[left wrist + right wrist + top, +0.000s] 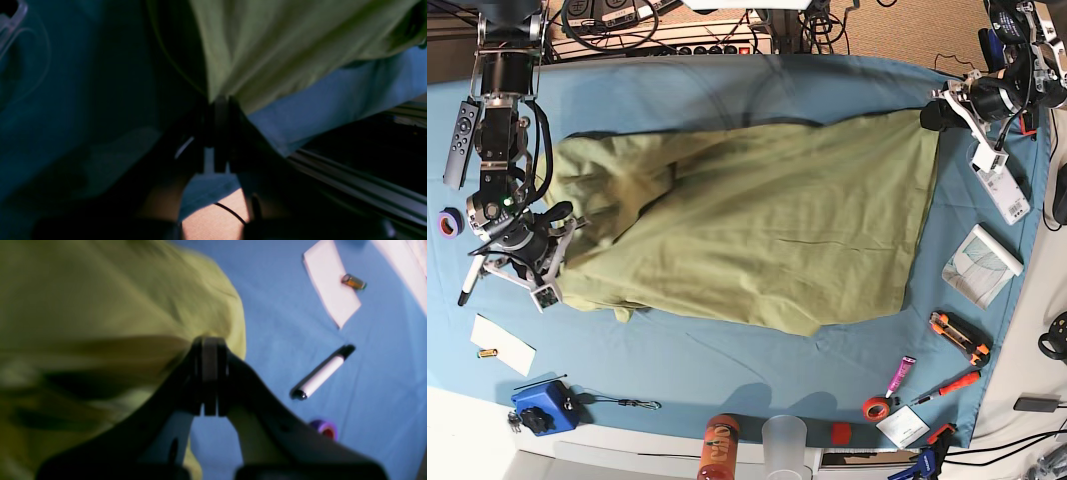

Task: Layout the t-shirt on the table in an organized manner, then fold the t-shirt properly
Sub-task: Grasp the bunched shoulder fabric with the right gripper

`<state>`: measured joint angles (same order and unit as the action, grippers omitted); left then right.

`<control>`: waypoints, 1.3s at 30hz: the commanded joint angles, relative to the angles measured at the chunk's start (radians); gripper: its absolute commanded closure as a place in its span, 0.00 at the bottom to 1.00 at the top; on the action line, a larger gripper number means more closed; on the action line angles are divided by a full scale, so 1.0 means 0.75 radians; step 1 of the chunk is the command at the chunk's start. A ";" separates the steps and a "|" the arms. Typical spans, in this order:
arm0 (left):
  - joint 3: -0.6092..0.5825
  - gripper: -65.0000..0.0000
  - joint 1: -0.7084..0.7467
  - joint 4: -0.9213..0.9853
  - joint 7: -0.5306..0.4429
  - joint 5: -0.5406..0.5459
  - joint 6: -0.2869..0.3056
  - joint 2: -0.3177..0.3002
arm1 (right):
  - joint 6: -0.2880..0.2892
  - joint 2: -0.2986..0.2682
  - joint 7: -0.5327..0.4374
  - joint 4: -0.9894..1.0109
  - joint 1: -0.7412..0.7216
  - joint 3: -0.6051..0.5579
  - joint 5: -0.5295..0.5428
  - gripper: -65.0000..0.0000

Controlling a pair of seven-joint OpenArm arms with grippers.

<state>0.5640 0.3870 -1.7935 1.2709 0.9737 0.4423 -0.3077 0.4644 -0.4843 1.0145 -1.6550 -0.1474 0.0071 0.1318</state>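
While both hands grip t-shirt point(757, 230) edges | left hand point(935, 116), right hand point(555, 258) clenched

Right gripper point(210, 340): two black fingers point(253, 400) with broad, curved outer flanks narrowing to flat, slab-like tips; a thin pale seam between them. Behind the jaws, black cylindrical arm segments, a green indicator light, looped black cable and a white bracket.

Left gripper point(220, 101): matching dark fingers, a pale strip just behind the jaws, and a thin black cable beneath; detail is possibly lost in shadow. White wrist bracket behind.
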 commanded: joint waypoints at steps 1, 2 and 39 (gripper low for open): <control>0.008 1.00 -0.003 -0.021 -0.019 0.030 0.006 -0.018 | 0.000 -0.023 -0.017 -0.008 -0.028 0.012 0.003 1.00; 0.008 1.00 -0.003 -0.021 -0.019 0.030 0.006 -0.018 | 0.015 -0.023 -0.005 -0.006 -0.027 0.012 0.003 1.00; 0.008 1.00 -0.010 -0.021 -0.054 0.030 0.007 -0.018 | 0.152 -0.023 0.137 0.019 -0.028 -0.292 0.102 0.69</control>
<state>0.5640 0.3840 -1.7935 1.2438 0.9737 0.4427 -0.3077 0.5838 -0.4850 1.1351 -1.6287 -0.1471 -0.2188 0.2096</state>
